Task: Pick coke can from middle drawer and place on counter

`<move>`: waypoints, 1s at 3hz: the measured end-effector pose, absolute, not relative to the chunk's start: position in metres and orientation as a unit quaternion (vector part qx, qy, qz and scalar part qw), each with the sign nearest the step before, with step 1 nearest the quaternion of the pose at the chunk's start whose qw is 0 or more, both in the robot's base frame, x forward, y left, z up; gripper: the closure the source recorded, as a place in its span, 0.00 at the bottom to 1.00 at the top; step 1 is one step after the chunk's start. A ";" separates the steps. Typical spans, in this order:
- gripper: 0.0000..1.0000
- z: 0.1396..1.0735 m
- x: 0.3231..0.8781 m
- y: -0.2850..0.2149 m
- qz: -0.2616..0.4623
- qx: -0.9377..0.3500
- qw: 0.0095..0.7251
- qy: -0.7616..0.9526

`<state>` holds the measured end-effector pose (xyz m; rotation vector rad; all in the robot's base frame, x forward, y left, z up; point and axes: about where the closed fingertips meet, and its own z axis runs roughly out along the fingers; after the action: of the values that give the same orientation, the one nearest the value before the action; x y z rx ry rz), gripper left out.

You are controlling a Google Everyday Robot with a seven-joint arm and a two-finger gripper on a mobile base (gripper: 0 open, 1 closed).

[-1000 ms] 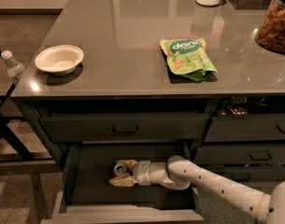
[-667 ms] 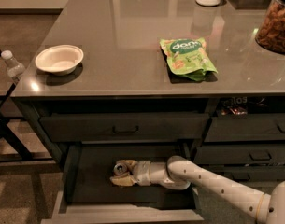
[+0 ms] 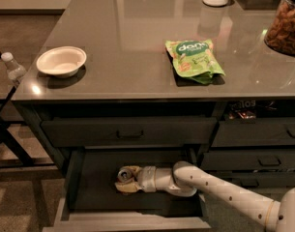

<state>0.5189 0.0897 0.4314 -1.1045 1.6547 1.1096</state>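
Camera view, lower centre: gripper [image 3: 121, 179] lies inside middle drawer [image 3: 89, 182], fingers closed about coke can [image 3: 123, 174]. Recommend lifting straight, clearing drawer front before counter [image 3: 127, 47].

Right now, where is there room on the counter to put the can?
Bare counter lies between the white bowl and the green bag, also behind them. The right end is crowded by the jar. The gripper is down in the middle drawer at the coke can.

Coke can [image 3: 123, 174]: silver top showing, inside open middle drawer [image 3: 91, 192], on dark floor near centre. Hand [image 3: 126, 179] down in drawer, right at can. Counter [image 3: 123, 42]: glossy dark grey, above.
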 end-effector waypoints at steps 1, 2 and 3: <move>1.00 0.450 0.519 0.097 0.440 -0.437 0.425 0.659; 1.00 0.490 0.517 0.107 0.429 -0.440 0.441 0.654; 1.00 0.539 0.512 0.113 0.397 -0.454 0.450 0.659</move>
<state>0.5121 0.1135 0.5387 -1.1226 1.6303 0.9809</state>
